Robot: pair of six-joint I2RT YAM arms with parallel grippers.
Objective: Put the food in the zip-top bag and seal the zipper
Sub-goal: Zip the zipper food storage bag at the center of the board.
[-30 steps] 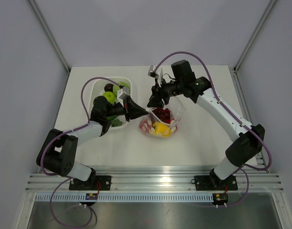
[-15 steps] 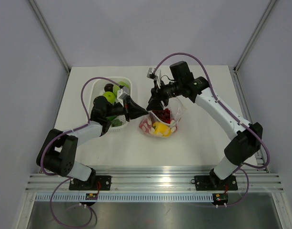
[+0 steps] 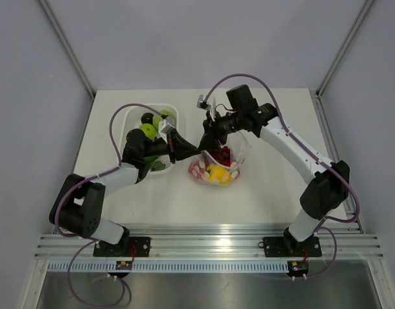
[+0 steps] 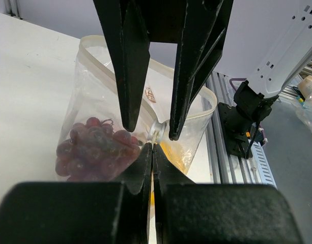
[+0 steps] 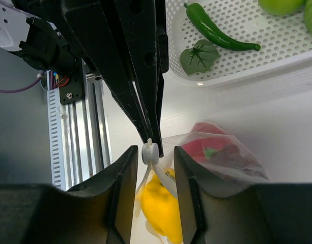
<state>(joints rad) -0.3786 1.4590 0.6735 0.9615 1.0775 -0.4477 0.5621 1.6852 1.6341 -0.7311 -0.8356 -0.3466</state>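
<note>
The zip-top bag (image 3: pixel 218 165) stands open on the table with a yellow piece (image 3: pixel 216 172), a red piece (image 3: pixel 220 154) and a dark grape bunch (image 4: pixel 94 148) of the food inside. My left gripper (image 3: pixel 198 152) is shut on the bag's left corner, just below the white slider (image 5: pixel 150 151) of the zipper (image 4: pixel 89 48). My right gripper (image 5: pixel 153 161) hangs open above that corner. The slider sits between its two fingers (image 5: pixel 126 170), close to the left one and clear of the other.
A white slotted basket (image 3: pixel 175 113) stands left of the bag, holding a green apple (image 3: pixel 147 131), a green pepper (image 5: pixel 219 34) and other pieces. The aluminium rail (image 3: pixel 210 244) runs along the table's near edge.
My right gripper has shifted a little left and down onto the bag's corner, and its jaws have narrowed around the slider. The left gripper and the bag have stayed put.
</note>
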